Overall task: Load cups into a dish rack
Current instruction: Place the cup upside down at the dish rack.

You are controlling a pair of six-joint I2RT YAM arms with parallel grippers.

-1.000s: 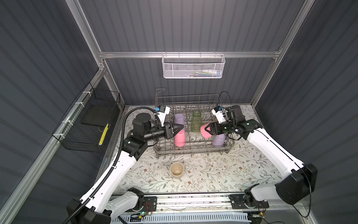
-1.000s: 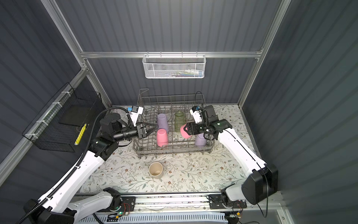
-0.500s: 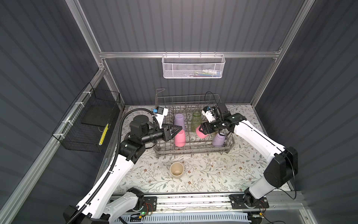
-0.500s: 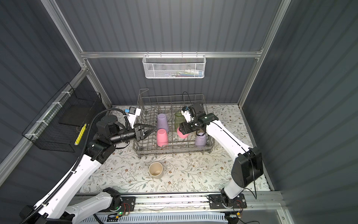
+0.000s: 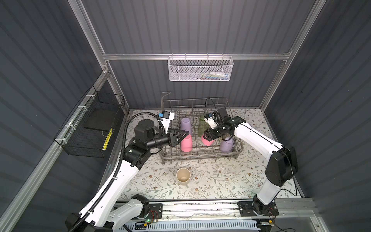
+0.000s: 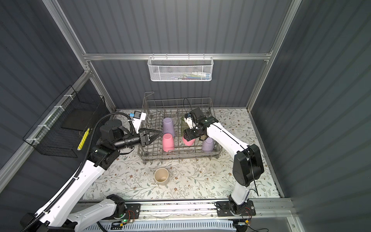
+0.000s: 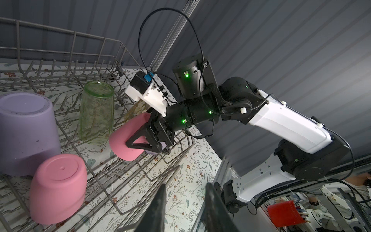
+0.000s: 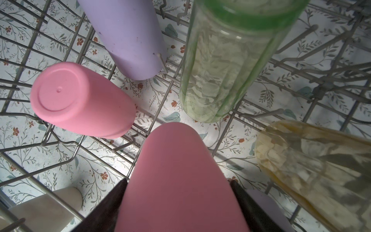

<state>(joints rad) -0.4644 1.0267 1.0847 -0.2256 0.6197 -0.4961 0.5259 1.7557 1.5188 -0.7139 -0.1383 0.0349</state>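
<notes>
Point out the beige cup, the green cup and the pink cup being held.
beige cup [image 5: 183,177]: a top view, inner floor.
green cup [image 7: 96,114]: left wrist view, side wall.
held pink cup [image 8: 176,176]: right wrist view, side wall.

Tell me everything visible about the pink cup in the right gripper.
The held pink cup is a smooth, opaque, handleless tumbler, plastic by its look, tapered. The right gripper clamps its sides. It hangs tilted, wider end lowest, inside the dish rack beside the green glass; whether it touches the wires is unclear.
</notes>
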